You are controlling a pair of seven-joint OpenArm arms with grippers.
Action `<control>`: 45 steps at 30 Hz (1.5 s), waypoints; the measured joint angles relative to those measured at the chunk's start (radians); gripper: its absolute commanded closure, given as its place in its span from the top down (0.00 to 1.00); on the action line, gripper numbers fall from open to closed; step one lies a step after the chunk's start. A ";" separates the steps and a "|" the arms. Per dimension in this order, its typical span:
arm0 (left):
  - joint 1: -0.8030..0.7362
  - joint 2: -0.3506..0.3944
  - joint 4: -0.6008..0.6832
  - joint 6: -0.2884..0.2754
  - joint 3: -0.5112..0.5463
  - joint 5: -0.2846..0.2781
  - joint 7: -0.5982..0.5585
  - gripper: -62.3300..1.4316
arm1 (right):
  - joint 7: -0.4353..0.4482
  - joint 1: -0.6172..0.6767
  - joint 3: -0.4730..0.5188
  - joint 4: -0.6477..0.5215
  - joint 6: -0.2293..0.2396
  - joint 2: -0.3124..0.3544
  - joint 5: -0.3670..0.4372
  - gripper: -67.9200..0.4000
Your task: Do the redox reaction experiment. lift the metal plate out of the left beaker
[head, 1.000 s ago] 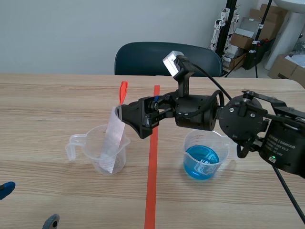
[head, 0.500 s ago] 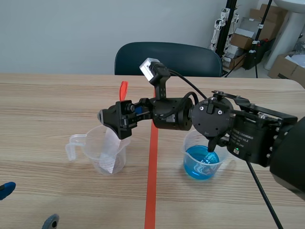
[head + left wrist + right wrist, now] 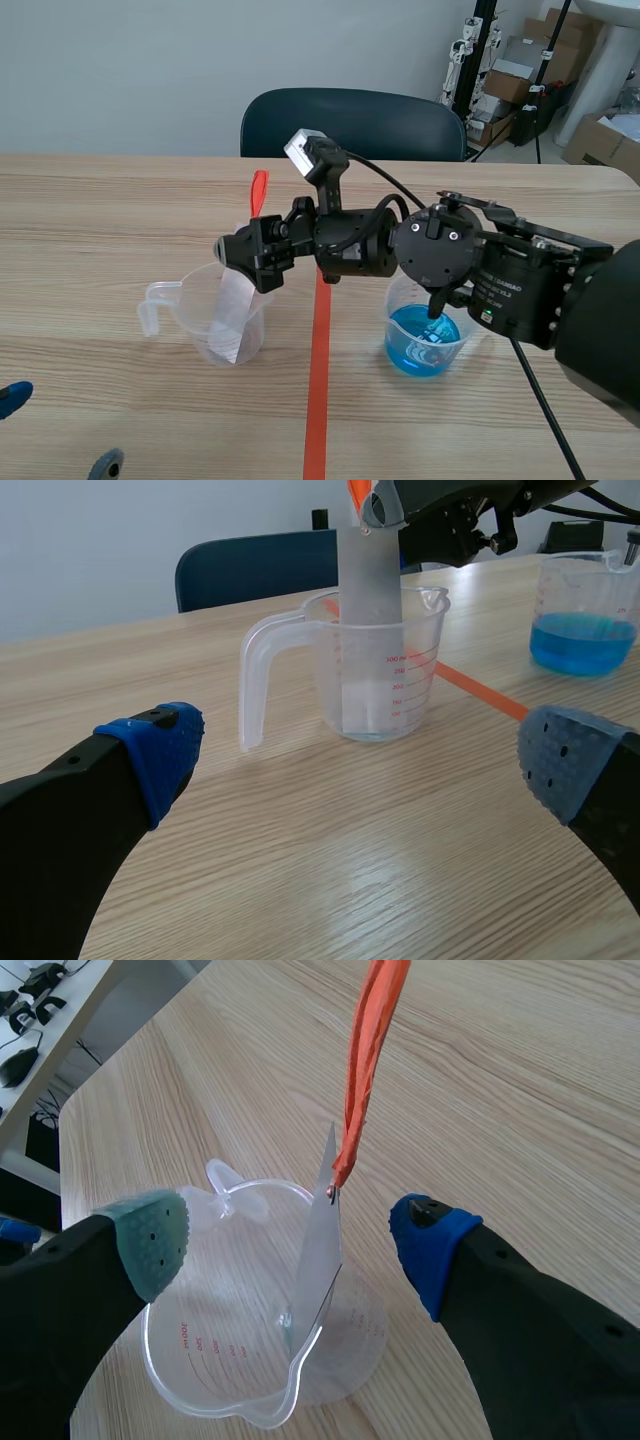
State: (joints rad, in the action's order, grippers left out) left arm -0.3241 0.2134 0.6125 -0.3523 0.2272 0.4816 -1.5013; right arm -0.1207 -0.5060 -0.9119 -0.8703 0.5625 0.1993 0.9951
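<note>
Right wrist view: the right fingers (image 3: pixel 150 1240) stand spread, gripping nothing, either side of the metal plate (image 3: pixel 318 1260). The plate is a thin grey sheet leaning inside the clear left beaker (image 3: pixel 190 1360), with an orange strip (image 3: pixel 370 1070) at its top corner. The scene view adds the right beaker (image 3: pixel 398 310), holding blue liquid (image 3: pixel 415 350), and the left fingers (image 3: pixel 8 396), spread at the bench's (image 3: pixel 120 420) near left corner.

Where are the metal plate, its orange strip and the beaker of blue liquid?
metal plate (image 3: pixel 318 1250), right wrist view, flat face.
orange strip (image 3: pixel 368 1050), right wrist view, middle.
beaker of blue liquid (image 3: pixel 420 362), scene view, front wall.
</note>
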 measured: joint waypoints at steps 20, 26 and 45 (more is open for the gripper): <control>0.000 0.000 0.000 0.000 0.000 0.000 0.000 1.00 | -0.046 -0.036 0.000 0.000 -0.047 -0.011 0.000 0.50; 0.000 0.000 0.000 0.000 0.000 0.000 0.000 1.00 | -0.065 -0.032 0.000 0.000 -0.047 -0.011 0.019 0.49; 0.000 0.000 0.000 0.000 0.000 0.000 0.000 1.00 | -0.069 -0.031 0.000 0.000 -0.046 -0.011 0.020 0.02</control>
State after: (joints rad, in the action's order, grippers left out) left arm -0.3241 0.2134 0.6125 -0.3523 0.2272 0.4816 -1.5013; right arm -0.1898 -0.5369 -0.9119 -0.8703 0.5167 0.1879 1.0149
